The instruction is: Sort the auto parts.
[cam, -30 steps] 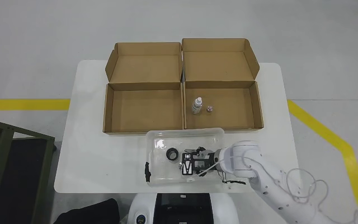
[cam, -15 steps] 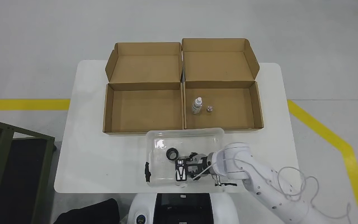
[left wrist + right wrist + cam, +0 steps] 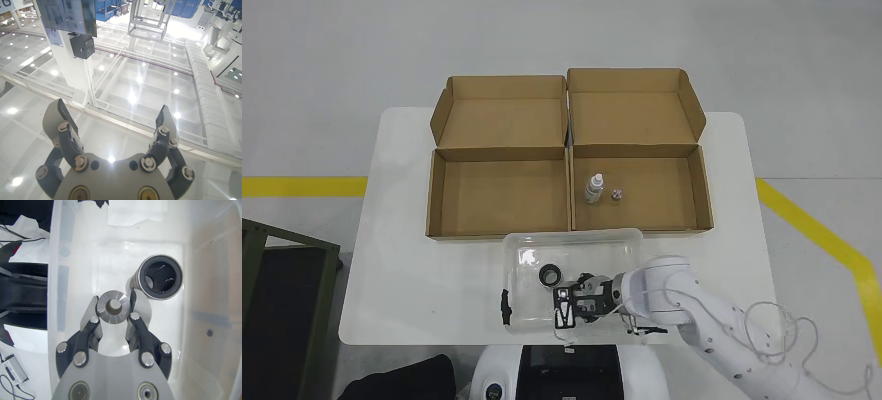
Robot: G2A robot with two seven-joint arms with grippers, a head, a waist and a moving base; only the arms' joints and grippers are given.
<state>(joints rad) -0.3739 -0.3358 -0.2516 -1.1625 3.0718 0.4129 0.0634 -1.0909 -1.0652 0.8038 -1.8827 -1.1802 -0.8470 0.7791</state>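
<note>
Right gripper [image 3: 114, 302] clamps small polished steel bushing [image 3: 103, 310] across its rim; probably dense, rigid, slippery. Left gripper [image 3: 112, 109] gapes wide.

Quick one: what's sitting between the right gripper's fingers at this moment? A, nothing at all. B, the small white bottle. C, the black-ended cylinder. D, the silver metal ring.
D: in the right wrist view the right gripper has a finger against each side of the silver metal ring inside the clear bin, with the black-ended cylinder lying beside it.
</note>
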